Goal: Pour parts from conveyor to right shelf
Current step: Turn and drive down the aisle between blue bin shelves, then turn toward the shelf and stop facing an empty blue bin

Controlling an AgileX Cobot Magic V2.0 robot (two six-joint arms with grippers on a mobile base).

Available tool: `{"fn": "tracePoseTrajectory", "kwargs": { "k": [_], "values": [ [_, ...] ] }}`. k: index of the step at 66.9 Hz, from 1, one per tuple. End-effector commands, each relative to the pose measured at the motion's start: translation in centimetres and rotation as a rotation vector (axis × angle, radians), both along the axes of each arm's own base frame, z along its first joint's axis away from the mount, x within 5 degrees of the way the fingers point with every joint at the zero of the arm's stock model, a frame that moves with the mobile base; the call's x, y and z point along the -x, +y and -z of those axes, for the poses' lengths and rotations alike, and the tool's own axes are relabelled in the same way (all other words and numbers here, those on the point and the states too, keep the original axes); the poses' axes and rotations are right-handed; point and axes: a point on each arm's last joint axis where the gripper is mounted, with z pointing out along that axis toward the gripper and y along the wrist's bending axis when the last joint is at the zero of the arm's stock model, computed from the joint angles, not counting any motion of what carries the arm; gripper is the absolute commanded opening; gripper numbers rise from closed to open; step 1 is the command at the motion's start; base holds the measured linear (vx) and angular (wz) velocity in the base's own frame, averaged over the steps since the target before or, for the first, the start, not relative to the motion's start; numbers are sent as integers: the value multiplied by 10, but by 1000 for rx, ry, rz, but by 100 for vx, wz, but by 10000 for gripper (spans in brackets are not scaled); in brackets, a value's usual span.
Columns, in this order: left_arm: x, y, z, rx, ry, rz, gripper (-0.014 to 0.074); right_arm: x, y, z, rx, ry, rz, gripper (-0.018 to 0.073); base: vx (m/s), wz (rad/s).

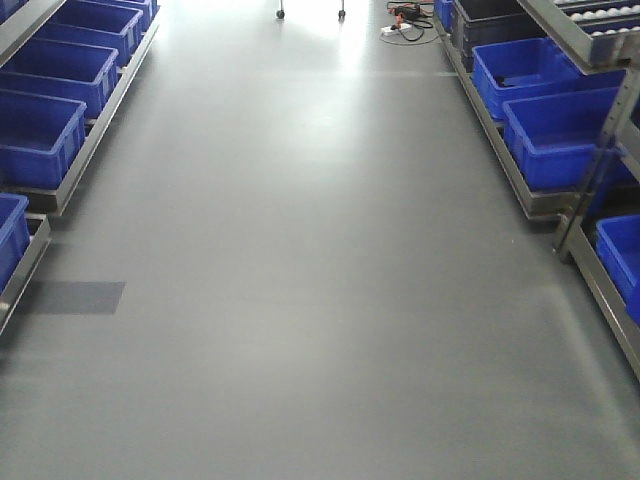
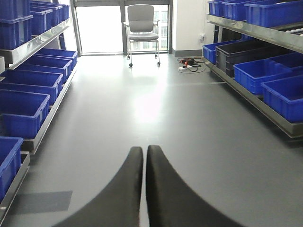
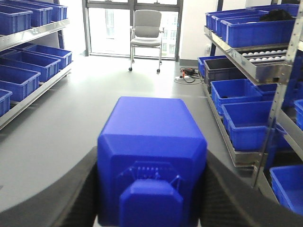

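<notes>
A bright-blue block with a square stud, the part (image 3: 151, 137), fills the lower middle of the right wrist view. My right gripper (image 3: 151, 158) is shut on it, one black finger against each side. My left gripper (image 2: 144, 150) is shut with nothing in it and points down the aisle above the grey floor. The right shelf (image 3: 258, 71), a steel rack with white roller rails, runs along the right side. It holds deep blue tubs (image 3: 246, 123); its lower tubs (image 1: 555, 135) also show in the front view. The conveyor is out of view.
A matching rack with blue tubs (image 1: 40, 140) lines the left side of the aisle. At the far end stand a wheeled office chair (image 3: 146, 28) and a coiled cable (image 3: 187, 74) on the floor. One dark tub (image 3: 222, 71) sits on the right rack.
</notes>
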Motion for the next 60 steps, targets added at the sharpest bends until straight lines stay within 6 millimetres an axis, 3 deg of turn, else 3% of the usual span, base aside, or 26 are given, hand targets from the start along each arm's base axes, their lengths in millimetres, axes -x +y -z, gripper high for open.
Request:
{"fn": "tracePoseTrajectory", "kwargs": {
  "k": [1,41,60],
  "values": [
    [1,0,-13,15,-91,4,-6,-1,-1,-17,10,-104,10,-2,61,9],
    [1,0,-13,15,-91,4,-6,-1,-1,-17,10,-104,10,-2,57,10],
    [1,0,-13,15,-91,4,-6,-1,-1,-17,10,-104,10,-2,45,40]
  ]
}}
